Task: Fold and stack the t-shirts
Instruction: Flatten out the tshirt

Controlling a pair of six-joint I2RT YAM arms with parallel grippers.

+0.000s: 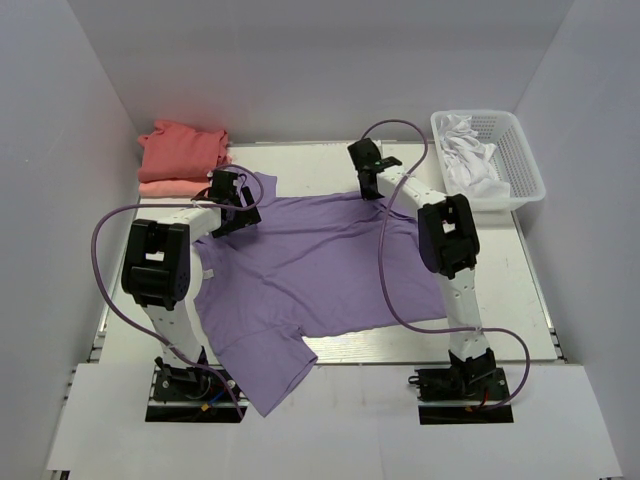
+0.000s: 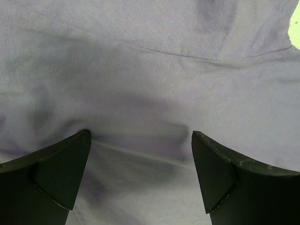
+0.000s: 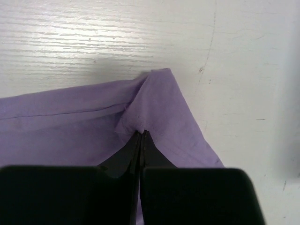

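Note:
A large lavender-purple t-shirt (image 1: 310, 270) lies spread flat across the table, one sleeve hanging over the near edge. My left gripper (image 1: 238, 212) stands open over the shirt's far left part, its fingertips (image 2: 75, 159) pressed down onto the cloth (image 2: 150, 84). At the shirt's far right corner my right gripper (image 1: 372, 192) is shut, pinching the hemmed corner of the purple cloth (image 3: 159, 105) between its tips. A folded coral-red t-shirt (image 1: 182, 148) rests on a paler salmon-pink one (image 1: 165, 187) at the far left.
A white plastic basket (image 1: 520, 160) with white cloth in it stands at the far right. White walls close in the table on the left, right and back. Purple cables loop from both arms.

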